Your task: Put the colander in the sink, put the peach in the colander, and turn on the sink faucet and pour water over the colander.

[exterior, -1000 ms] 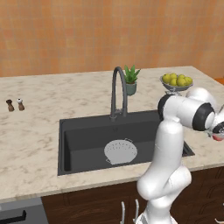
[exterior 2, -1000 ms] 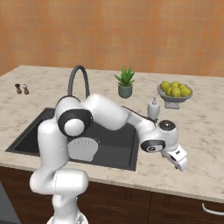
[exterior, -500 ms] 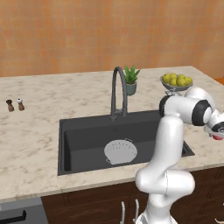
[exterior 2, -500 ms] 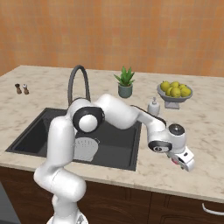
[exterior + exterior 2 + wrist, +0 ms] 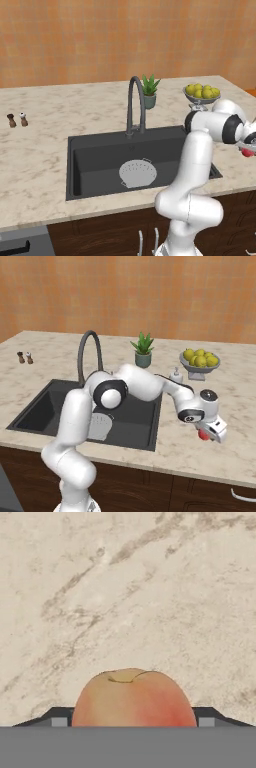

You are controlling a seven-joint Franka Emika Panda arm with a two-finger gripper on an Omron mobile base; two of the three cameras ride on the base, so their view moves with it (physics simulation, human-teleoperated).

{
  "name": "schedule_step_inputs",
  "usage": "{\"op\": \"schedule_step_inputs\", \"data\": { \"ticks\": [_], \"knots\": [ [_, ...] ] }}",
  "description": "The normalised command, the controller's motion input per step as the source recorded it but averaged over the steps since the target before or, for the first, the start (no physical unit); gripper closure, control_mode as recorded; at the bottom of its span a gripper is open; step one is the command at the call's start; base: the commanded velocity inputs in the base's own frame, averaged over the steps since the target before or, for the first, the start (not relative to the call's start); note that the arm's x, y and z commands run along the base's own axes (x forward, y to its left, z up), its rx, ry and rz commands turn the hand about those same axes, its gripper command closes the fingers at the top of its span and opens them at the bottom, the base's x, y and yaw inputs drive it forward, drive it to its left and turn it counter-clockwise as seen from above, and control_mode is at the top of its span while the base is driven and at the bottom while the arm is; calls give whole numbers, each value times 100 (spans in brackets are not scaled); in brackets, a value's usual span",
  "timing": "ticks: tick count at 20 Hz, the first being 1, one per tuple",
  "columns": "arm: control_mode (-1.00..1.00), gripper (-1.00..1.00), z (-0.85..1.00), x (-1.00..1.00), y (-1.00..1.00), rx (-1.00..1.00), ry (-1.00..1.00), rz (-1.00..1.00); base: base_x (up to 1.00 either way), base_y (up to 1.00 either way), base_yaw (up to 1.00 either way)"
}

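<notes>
Reaching right over the counter [image 5: 235, 401], gripper [image 5: 206, 432] straddling peach [image 5: 134, 698].

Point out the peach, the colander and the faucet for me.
peach [image 5: 134, 699]: hand view, middle of its skin.
colander [image 5: 138, 174]: left base view, centre of its perforated bowl.
faucet [image 5: 131, 98]: left base view, upright neck.

counter [image 5: 60, 117]: beige marble | on it: shakers [image 5: 17, 120], potted plant [image 5: 149, 91], fruit bowl [image 5: 201, 95], peach [image 5: 132, 698]
</notes>
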Motion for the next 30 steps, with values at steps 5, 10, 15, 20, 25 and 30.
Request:
{"op": "schedule_step_inputs", "data": {
  "ticks": [5,10,15,20,25,30],
  "knots": [
    [-100,100,-5,-17,11,0,3,3,0,0,0],
    [-100,100,85,-40,60,0,0,32,0,0,0],
    [-100,100,98,-7,68,0,0,28,0,0,0],
    [-100,100,80,0,87,-3,-18,23,0,0,0],
    [-100,100,22,0,100,-7,-34,19,0,0,0],
    [-100,100,0,0,100,-13,-34,19,0,0,0]
  ]
}}
